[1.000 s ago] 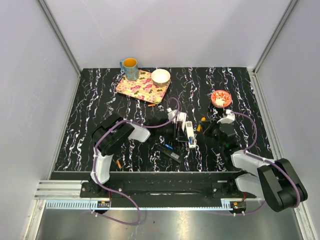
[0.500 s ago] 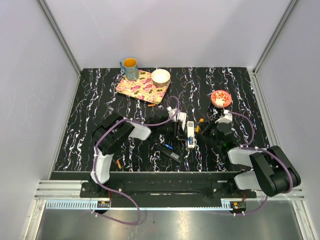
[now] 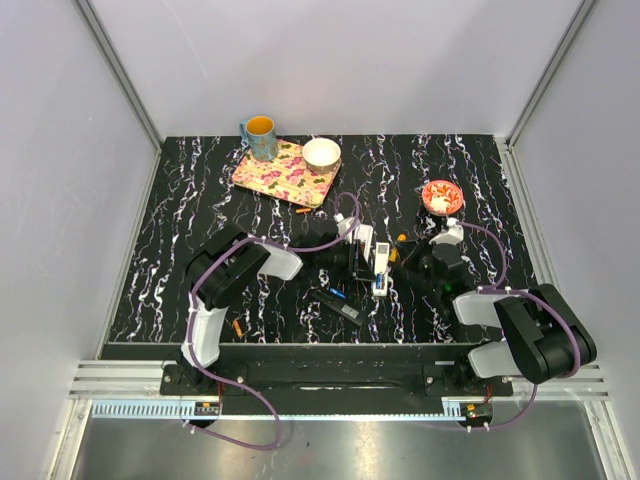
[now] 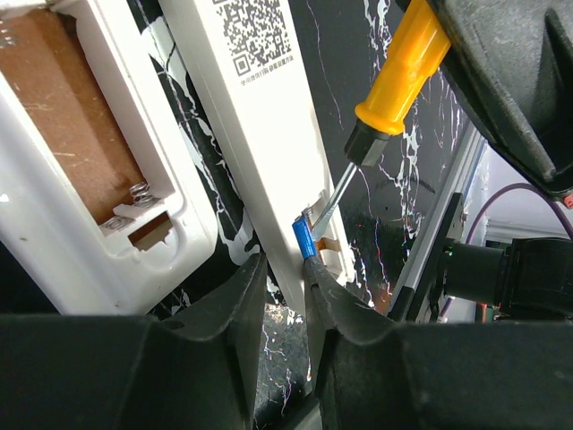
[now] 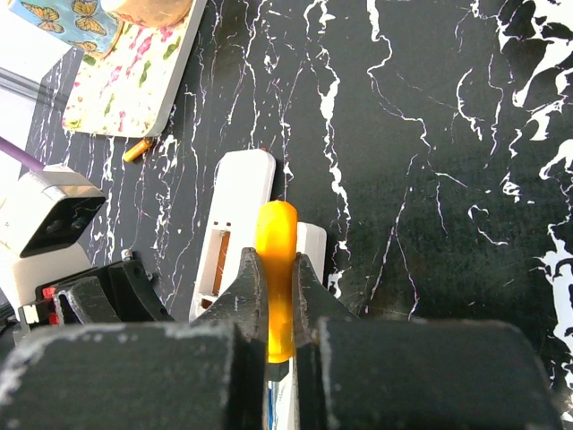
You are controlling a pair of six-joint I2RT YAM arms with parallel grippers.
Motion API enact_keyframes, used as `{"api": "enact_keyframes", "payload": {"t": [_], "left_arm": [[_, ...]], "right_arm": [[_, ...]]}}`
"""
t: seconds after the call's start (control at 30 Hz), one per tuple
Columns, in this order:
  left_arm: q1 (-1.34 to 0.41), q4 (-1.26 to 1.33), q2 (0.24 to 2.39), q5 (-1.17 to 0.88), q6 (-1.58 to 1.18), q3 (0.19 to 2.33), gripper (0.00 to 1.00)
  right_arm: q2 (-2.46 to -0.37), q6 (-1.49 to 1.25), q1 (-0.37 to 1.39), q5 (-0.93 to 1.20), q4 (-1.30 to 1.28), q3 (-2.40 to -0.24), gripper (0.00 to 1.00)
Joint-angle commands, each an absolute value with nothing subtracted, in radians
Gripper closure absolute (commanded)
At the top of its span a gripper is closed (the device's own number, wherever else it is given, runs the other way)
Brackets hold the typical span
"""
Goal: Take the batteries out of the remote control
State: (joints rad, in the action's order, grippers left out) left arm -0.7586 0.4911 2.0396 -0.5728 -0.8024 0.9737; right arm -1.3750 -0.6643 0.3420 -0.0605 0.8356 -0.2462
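The blue battery (image 4: pixel 304 240) needs gentle levering from us, right gripper (image 5: pixel 276 269) clamped on the screwdriver (image 4: pixel 398 76), left gripper (image 4: pixel 285 269) straddling the remote (image 4: pixel 260 116) to steady it.

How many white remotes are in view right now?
2. The open remote shows an empty-looking battery bay; the QR-labelled remote lies beside it, between the fingers of the left hand, a blue battery in its end. Others may be hidden.
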Motion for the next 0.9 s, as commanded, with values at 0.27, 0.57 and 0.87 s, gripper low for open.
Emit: {"api": "enact_keyframes", "payload": {"t": [0.27, 0.57, 0.87], "left_arm": [[-0.755, 0.574, 2.039, -0.591, -0.836, 0.957, 0.74], [-0.773, 0.601, 2.046, -0.598, -0.865, 0.962, 0.76], [-0.781, 0.617, 2.04, -0.606, -0.894, 0.95, 0.77]], "right_arm": [[-1.365, -0.673, 0.339, -0.072, 0.871, -0.278, 1.0], [-1.407, -0.675, 0.359, -0.123, 0.859, -0.281, 1.0], [-1.436, -0.667, 0.448, -0.235, 0.841, -0.31, 1.0]]}}
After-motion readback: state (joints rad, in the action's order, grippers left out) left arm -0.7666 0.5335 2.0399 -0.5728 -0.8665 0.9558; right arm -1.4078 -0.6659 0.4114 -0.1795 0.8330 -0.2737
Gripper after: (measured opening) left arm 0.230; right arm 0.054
